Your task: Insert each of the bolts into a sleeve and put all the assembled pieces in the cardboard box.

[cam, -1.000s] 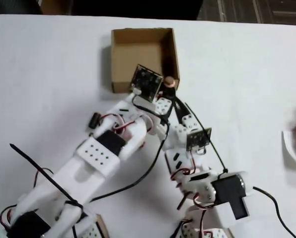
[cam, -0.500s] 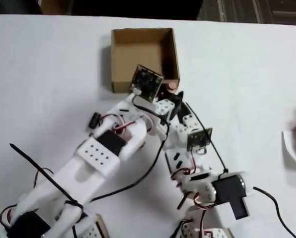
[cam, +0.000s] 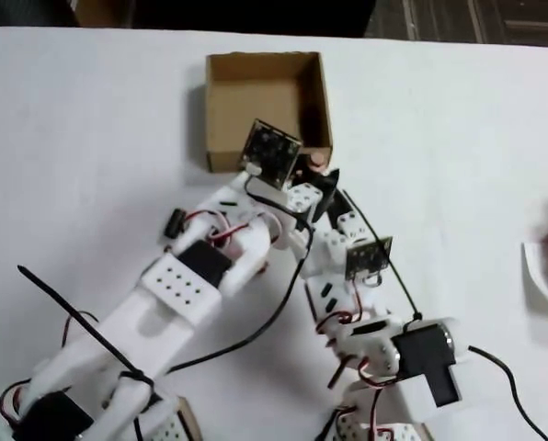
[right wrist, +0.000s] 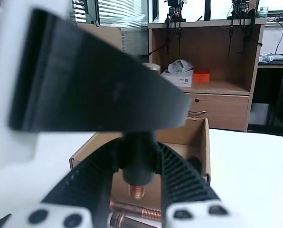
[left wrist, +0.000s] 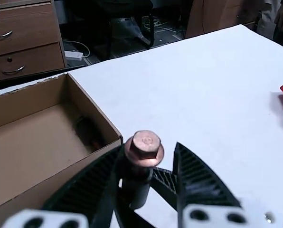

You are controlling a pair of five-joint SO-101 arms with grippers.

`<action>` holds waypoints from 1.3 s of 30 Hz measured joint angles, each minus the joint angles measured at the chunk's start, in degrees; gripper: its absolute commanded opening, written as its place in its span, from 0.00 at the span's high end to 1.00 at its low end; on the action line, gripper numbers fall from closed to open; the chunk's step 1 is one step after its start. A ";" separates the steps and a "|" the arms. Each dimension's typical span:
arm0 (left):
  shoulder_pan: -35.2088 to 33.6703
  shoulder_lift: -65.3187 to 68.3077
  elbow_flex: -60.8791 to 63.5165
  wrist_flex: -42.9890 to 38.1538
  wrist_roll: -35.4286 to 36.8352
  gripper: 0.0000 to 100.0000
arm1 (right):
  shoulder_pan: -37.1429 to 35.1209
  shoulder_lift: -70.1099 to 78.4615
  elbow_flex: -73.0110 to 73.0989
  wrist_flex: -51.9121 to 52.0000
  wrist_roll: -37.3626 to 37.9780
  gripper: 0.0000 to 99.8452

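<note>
A copper-headed bolt (left wrist: 144, 147) sits in a black sleeve (left wrist: 136, 183), upright just outside the near right corner of the cardboard box (cam: 221, 110). My right gripper (right wrist: 137, 154) is shut on the sleeve (right wrist: 137, 166), and the bolt's tip (right wrist: 136, 191) sticks out below it. My left gripper (left wrist: 147, 149) is open around the same piece, one finger beside the sleeve and the other finger (left wrist: 193, 173) apart from it. In the high view the bolt head (cam: 318, 159) shows where both arms meet. A dark piece (left wrist: 87, 130) lies inside the box.
Loose copper bolts (right wrist: 132, 211) lie on the table in front of the box wall (right wrist: 198, 137). A white dish (cam: 542, 271) with something red stands at the table's right edge. The left arm (cam: 177, 285) and the right arm (cam: 384, 344) crowd the near middle.
The left gripper's finger has swung outward from the sleeve, opening. The bolt head has shifted slightly toward the near right. The right arm holds its place.
</note>
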 measured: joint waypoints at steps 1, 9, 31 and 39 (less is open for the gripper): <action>0.00 0.00 0.00 0.00 -0.97 0.83 | 0.00 0.00 0.00 0.00 0.00 0.98; -2.73 -0.09 -1.05 0.00 -2.73 0.83 | -0.18 0.09 0.00 0.09 0.00 0.98; -20.31 -0.09 -16.79 8.09 -2.73 0.93 | 0.09 0.26 -5.54 12.48 0.00 0.98; -33.41 -0.09 -12.66 27.78 -2.73 0.93 | 0.09 -4.57 -17.05 35.69 0.00 0.98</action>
